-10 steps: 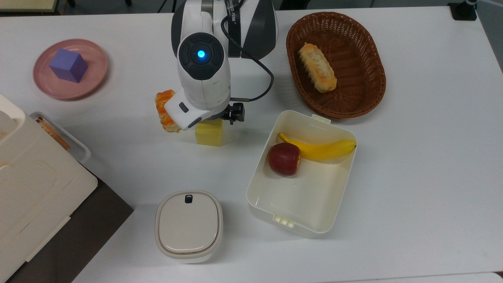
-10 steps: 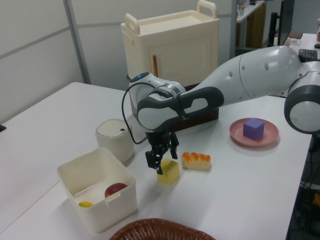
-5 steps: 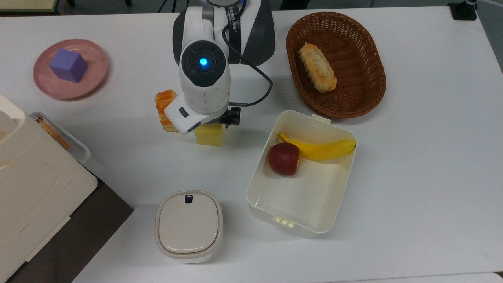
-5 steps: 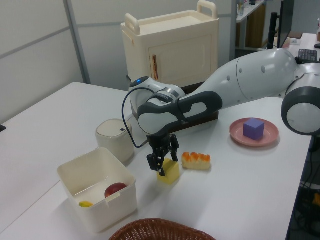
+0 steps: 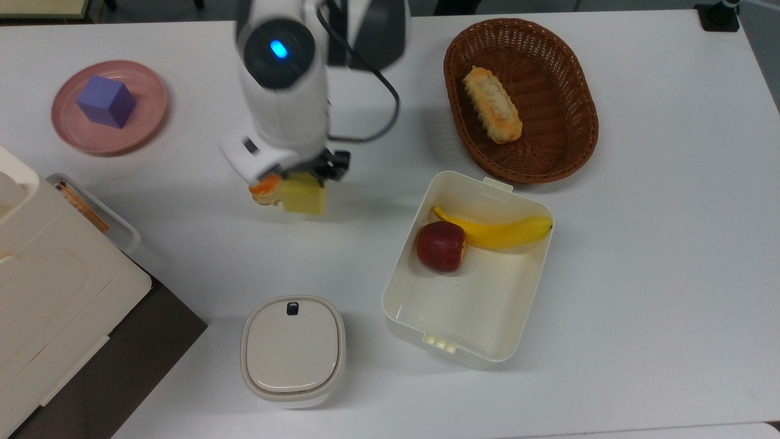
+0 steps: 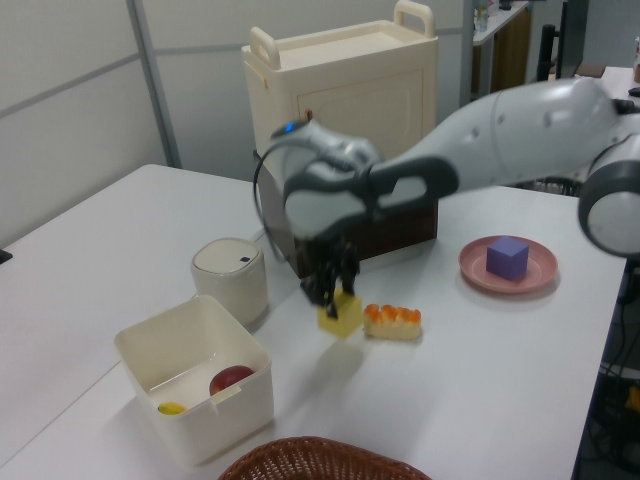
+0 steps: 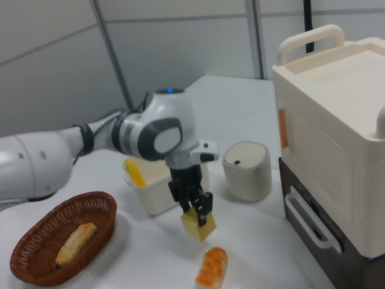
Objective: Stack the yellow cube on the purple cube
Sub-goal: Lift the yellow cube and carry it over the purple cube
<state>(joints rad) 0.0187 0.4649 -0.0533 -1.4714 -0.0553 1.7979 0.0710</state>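
Reaching down over the white counter (image 5: 640, 256), the arm is pointing its claw (image 7: 198, 212) straight downward. The claw is pinching the yellow cube (image 7: 200, 226), which appears to be hanging clear of the counter, tilted. The purple cube (image 5: 106, 101) is sitting on a pink plate (image 5: 149, 116) well off toward the top view's left.

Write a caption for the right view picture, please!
End effector lifting the yellow cube above the table.
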